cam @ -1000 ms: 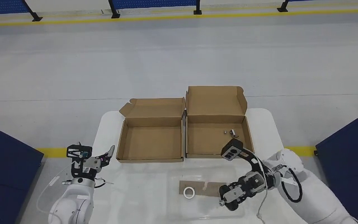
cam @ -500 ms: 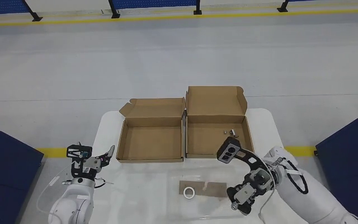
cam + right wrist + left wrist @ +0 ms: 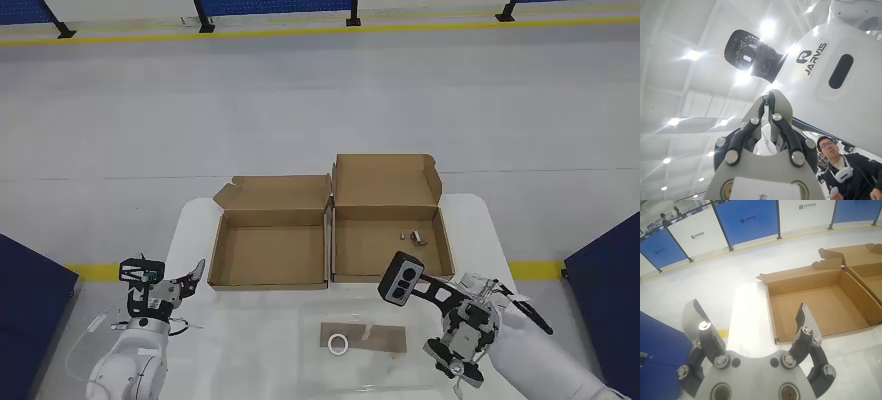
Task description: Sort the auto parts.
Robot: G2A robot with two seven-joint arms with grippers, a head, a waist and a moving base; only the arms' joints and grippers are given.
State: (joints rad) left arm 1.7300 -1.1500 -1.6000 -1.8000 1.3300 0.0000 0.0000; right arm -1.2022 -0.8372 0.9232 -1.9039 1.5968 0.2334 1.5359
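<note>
Right gripper [image 3: 767, 97] of mine is turned up toward the ceiling [image 3: 677, 34] with its bright lamps. Its fingers are pinched nearly together on a small metal part [image 3: 766, 103] that shows between the tips. It hangs over the near right corner of the table [image 3: 250, 335].

I hold my left gripper [image 3: 748, 306] above the near left corner with its fingers spread wide and nothing between them. It points across the white tabletop toward the boxes.

Two open cardboard boxes sit side by side at the far half of the table, their flaps raised at the back. The left box [image 3: 270, 258] has a bare floor. The right box [image 3: 370, 250] holds a few small parts [image 3: 412, 237] near its far right corner.

Nearer to me, between my arms, a brown strip [image 3: 378, 338] lies flat on the table, and a white ring [image 3: 339, 345] rests on its left end.

Beyond the table the pale grey floor [image 3: 300, 110] runs to a yellow line [image 3: 300, 30]. Blue panels [image 3: 745, 220] on black posts stand behind that line.
</note>
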